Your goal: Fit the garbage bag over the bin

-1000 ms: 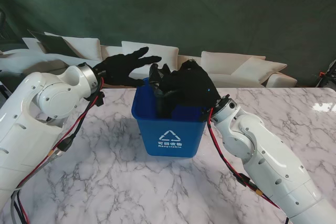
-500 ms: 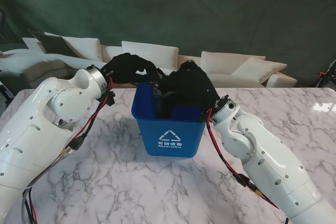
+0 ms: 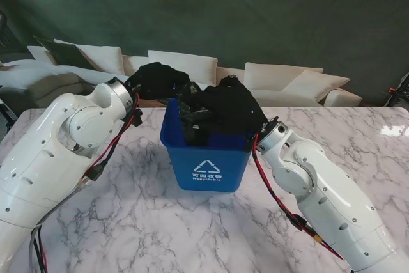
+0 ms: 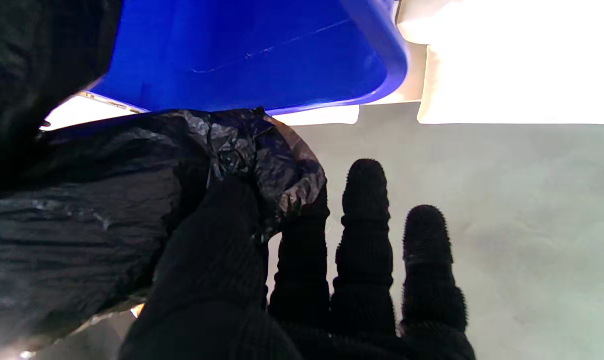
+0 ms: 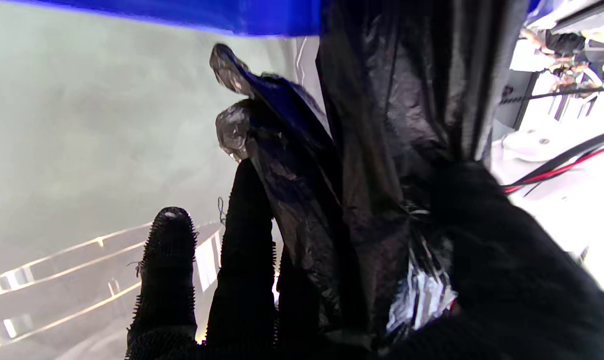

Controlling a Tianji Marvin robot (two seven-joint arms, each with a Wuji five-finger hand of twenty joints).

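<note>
1. The left hand (image 3: 155, 81) has its thumb and first fingers (image 4: 217, 235) pinched on a crumpled edge of the black garbage bag (image 4: 82, 210); the other fingers stand straight and loose beside it, touching nothing.
2. The right hand (image 3: 227, 108) is grasping the bag too: in its wrist view the film runs between thumb and fingers (image 5: 247, 240) in a bunched fold, with one finger held apart.
3. Both hands meet over the far left corner of the blue bin (image 3: 208, 158), with the bag bunched between them at the rim and partly hanging inside. It is not yet spread over any edge that I can see.
4. The bin stands upright on the marble worktop (image 3: 128, 222), near its far edge; sofas lie beyond.
5. Risks, as I judge them: the film is thin and gathered, so pulling the hands apart could slip it from a pinch or tear it. Both hands hold near one corner, so stretching toward the opposite rim may drag or tip the light bin.
6. Writing: the bin's front shows a white recycling triangle, four Chinese characters, and small Latin text that seems to read "Recyclable".
</note>
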